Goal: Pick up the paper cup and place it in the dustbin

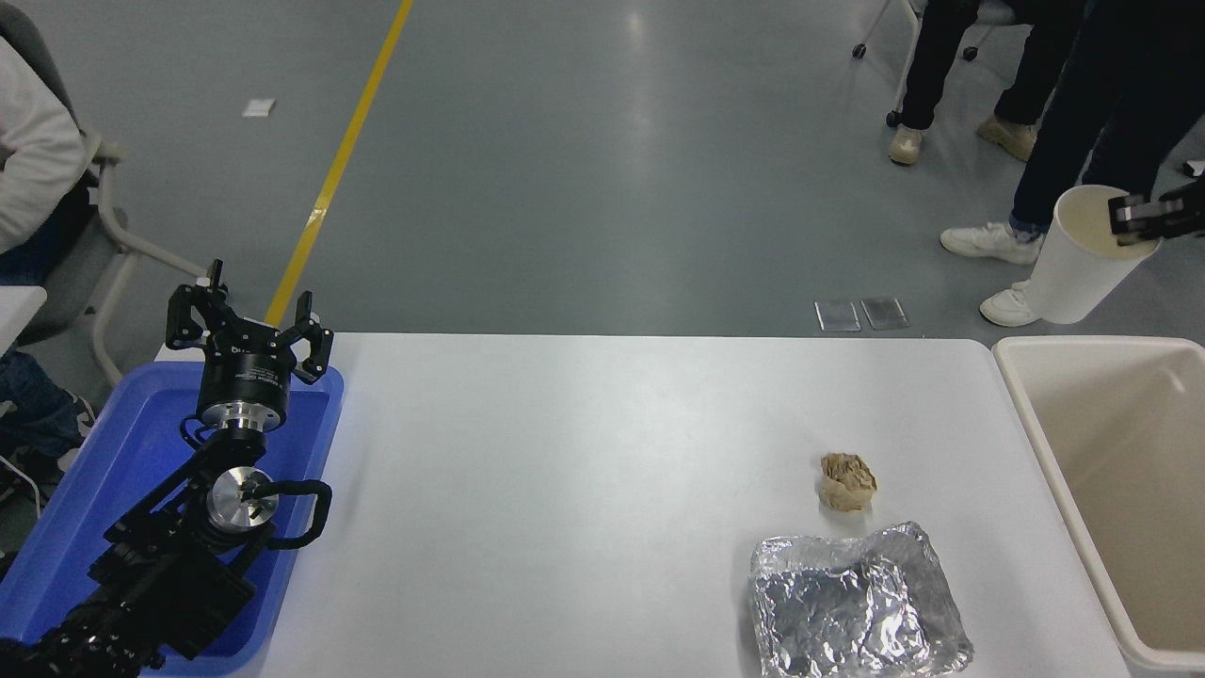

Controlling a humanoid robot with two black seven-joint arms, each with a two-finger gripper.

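Head view: right gripper point(1137, 218) at right edge clamps rim of plain white tapered paper cup point(1078, 264), cream inside, tilted, held aloft above large cream-beige rectangular plastic dustbin point(1054, 443). Left gripper point(249, 325) spread open, lower left.

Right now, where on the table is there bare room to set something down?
The wide bare stretch between the blue tray and the crumpled paper ball. It is crowded at the near right, with the ball, the foil tray and the dustbin.

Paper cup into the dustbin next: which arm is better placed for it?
Right. The right gripper grips the paper cup by its rim, above the dustbin. The left gripper is parked open over the blue tray.
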